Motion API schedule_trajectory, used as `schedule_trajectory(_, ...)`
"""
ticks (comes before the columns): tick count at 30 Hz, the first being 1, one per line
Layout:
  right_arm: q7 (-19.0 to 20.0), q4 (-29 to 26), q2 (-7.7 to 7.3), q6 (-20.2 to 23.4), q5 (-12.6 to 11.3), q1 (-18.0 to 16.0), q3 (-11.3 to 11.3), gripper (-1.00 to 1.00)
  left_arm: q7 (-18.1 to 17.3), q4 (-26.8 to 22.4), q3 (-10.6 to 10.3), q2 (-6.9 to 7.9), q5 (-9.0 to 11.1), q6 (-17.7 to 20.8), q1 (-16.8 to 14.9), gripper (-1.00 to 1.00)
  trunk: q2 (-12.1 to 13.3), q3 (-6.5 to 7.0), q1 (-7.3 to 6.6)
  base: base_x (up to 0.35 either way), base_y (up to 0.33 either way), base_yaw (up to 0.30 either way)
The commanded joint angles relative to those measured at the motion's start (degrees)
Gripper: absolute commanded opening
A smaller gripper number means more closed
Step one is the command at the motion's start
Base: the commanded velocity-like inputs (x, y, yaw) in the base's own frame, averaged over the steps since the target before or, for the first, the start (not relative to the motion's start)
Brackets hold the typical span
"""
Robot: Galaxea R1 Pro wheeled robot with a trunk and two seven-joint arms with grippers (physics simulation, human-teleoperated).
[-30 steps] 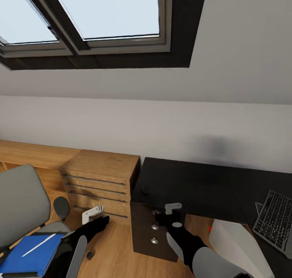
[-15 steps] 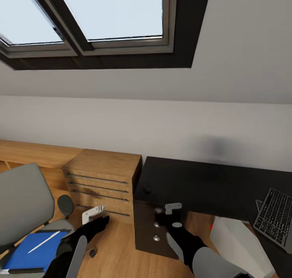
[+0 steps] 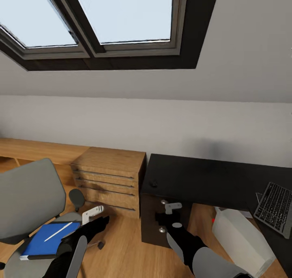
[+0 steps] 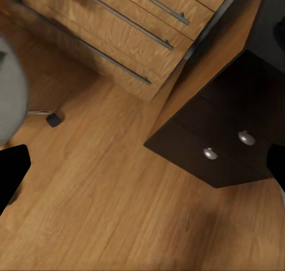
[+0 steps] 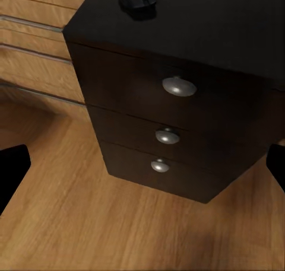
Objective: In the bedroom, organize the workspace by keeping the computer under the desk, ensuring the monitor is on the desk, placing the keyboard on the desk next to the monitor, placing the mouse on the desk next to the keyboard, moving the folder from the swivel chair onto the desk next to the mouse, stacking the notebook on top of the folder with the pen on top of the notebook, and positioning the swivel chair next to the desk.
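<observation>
On swivel chair seat: blue folder, thin, stiff, light, pen loose on top. Pinch folder edge, keep level. Left gripper, right gripper: fingers spread, empty.

Black desk: mouse seen at left end, keyboard at right end. Blue folder with pen carried on chair seat.
</observation>
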Motion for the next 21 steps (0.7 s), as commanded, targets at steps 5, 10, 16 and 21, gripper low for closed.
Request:
schedule_trajectory(5,-0.4,0.1,0.0,-0.5,-0.4,0.0,0.5,1.0,0.4,-0.1,0.1,-0.03,0.6,0.2,0.0,1.0,0.0,0.31,0.03,-0.003,0.002,-0.118)
schedule_trajectory(10,-0.4,0.1,0.0,-0.5,-0.4,0.0,0.5,1.0,0.4,-0.1,0.1,-0.03,0.6,0.2,0.0,1.0,0.0,0.61,0.03,-0.001,0.0,-0.104)
schedule_trajectory(16,-0.4,0.1,0.0,-0.5,-0.4,0.0,0.4,1.0,0.4,0.0,0.1,-0.03,0.6,0.2,0.0,1.0,0.0,0.73,0.03,0.0,0.0,-0.036)
schedule_trajectory(21,-0.4,0.1,0.0,-0.5,-0.4,0.0,0.3,1.0,0.4,0.0,0.0,-0.03,0.5,0.2,0.0,1.0,0.0,0.76,0.03,0.0,0.0,-0.009)
